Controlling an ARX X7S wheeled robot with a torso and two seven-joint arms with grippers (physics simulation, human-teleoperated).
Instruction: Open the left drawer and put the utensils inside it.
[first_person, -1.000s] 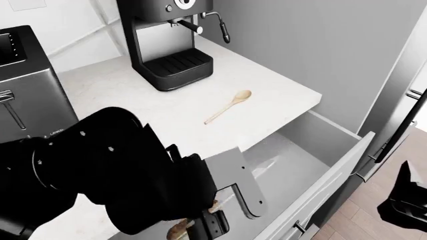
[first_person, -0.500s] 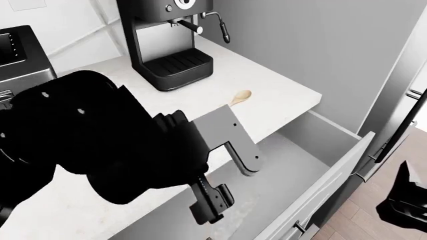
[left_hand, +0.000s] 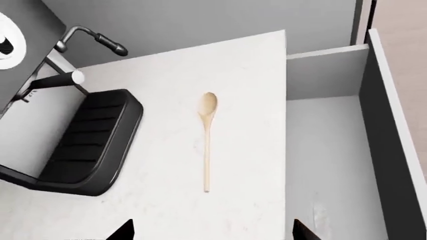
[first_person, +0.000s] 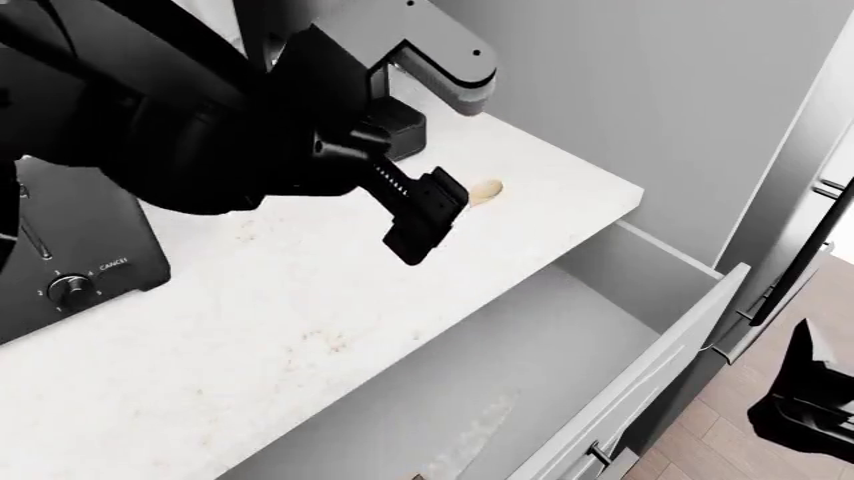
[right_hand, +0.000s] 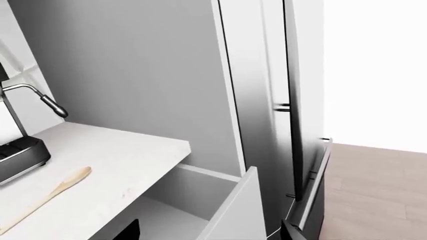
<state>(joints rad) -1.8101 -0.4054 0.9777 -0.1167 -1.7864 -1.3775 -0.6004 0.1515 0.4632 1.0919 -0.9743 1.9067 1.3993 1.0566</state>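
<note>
1. One spoon (left_hand: 207, 140) lies flat on the counter (left_hand: 247, 75), well clear of its edges; left gripper (left_hand: 210, 232) fingers spread, empty.
2. Head view: drawer (first_person: 667, 350) stands open, knife (first_person: 470, 440) inside.
3. Right gripper (right_hand: 210, 235): finger state cannot be told.

left arm raised over counter (first_person: 334, 300), left gripper (first_person: 424, 225) hides most of wooden spoon (first_person: 483, 189). left drawer (first_person: 627, 330) pulled out, knife (first_person: 467, 445) blade inside. toaster (first_person: 67, 250) on counter. right gripper (first_person: 807, 405) low beside drawer front.
</note>
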